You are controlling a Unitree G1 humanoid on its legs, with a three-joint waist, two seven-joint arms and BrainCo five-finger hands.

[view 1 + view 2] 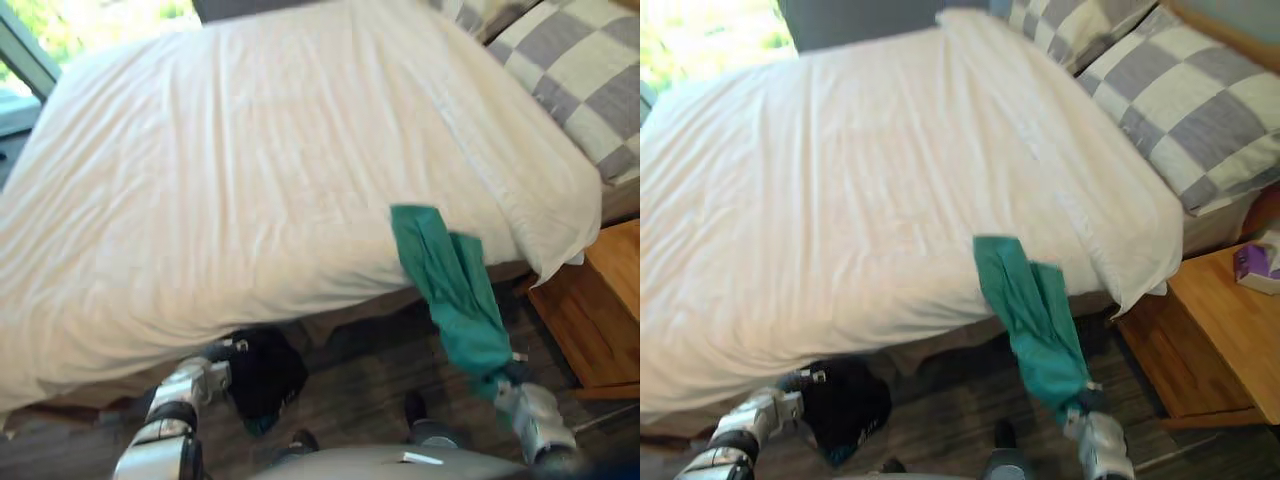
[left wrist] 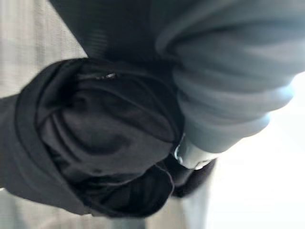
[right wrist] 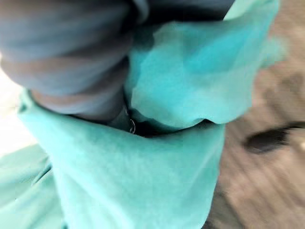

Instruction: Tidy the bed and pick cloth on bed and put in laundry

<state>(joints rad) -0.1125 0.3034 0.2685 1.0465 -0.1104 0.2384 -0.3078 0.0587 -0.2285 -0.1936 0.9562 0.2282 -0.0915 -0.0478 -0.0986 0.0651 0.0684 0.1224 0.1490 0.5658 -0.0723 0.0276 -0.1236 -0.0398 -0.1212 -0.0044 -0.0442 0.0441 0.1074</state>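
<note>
Both arms hang low at the near side of the bed (image 1: 250, 170), below the mattress edge, as I watch from the remote station. The right hand (image 1: 520, 385) sits down by the dark plank floor (image 1: 370, 370) with the green cloth (image 1: 455, 285) bunched over it. The cloth runs up from the hand in a taut strip, and its top end lies on the near edge of the white duvet (image 1: 840, 200), close to the corner. The left hand (image 1: 228, 358) is tucked just under the overhanging duvet, with a black cloth (image 1: 268, 378) balled against it. Each hand is closed on its cloth. A wooden nightstand (image 1: 1215, 330) stands near the right hand, leaving a narrow strip of floor between it and the bed. Checked pillows (image 1: 1200, 100) sit at the head of the bed, and a purple box (image 1: 1260, 265) rests on the nightstand.
</note>
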